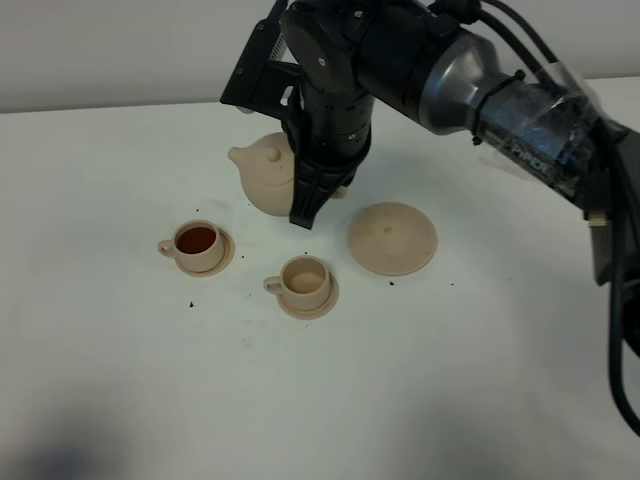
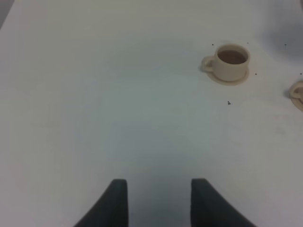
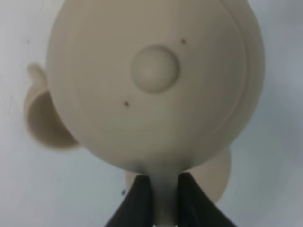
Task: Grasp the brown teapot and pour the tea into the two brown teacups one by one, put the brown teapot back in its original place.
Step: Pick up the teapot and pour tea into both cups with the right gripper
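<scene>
While the right claw (image 3: 165, 189) is clamped on its loop handle (image 3: 165, 201), the brown teapot (image 1: 265, 175) is held over the tabletop (image 1: 450, 380), spout toward 9 o'clock.
From the teapot: tea-filled teacup (image 1: 197, 245) at 7 o'clock, pale-bottomed teacup (image 1: 305, 281) at 5 o'clock, wide saucer (image 1: 393, 237) at 4 o'clock. Left claw (image 2: 159, 189): fingers apart above the tabletop.

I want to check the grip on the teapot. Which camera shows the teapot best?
Right wrist: the brown teapot fills the frame, its handle pinched by the right gripper. Exterior high shows only its spout side behind the arm. Left wrist misses it.
</scene>
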Motion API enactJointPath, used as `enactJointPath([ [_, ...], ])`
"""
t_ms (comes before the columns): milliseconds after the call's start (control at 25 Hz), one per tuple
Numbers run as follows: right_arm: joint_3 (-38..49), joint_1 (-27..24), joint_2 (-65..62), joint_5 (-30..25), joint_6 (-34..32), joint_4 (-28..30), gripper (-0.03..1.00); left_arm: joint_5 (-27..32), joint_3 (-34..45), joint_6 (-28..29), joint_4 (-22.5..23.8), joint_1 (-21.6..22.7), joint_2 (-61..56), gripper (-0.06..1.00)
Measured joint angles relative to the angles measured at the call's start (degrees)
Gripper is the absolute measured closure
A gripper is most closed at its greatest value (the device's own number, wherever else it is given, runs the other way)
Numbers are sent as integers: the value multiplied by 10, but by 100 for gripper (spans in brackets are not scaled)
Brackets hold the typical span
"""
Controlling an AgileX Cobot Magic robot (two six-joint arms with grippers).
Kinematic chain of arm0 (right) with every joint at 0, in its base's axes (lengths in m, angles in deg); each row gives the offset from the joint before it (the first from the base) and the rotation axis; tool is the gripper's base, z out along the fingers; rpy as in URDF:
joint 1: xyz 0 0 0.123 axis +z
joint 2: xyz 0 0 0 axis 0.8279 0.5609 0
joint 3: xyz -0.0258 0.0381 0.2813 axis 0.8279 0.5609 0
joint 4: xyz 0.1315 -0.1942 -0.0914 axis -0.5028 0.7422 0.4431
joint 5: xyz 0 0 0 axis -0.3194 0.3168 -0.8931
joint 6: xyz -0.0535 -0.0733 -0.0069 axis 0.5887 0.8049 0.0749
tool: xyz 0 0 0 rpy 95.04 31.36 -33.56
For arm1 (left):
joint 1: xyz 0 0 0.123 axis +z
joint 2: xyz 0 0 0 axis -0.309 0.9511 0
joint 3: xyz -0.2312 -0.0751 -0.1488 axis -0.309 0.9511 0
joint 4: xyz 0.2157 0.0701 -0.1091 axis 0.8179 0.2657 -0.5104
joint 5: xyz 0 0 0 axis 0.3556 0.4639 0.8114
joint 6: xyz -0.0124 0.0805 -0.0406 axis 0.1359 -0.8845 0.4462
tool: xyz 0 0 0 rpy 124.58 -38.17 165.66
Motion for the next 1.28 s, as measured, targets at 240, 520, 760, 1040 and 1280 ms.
enactJointPath([
  [240, 161, 0, -80, -3, -27, 12, 84, 0, 0, 0, 0, 0, 0, 58],
  [520, 290, 12, -113, 59, -65, 50, 84, 0, 0, 0, 0, 0, 0, 58],
  [760, 338, 40, -113, 109, -105, 138, 84, 0, 0, 0, 0, 0, 0, 58],
  [1040, 341, 57, -105, 118, -119, 233, 84, 0, 0, 0, 0, 0, 0, 58],
  [1280, 342, 72, -80, 116, -121, 259, 84, 0, 0, 0, 0, 0, 0, 58],
])
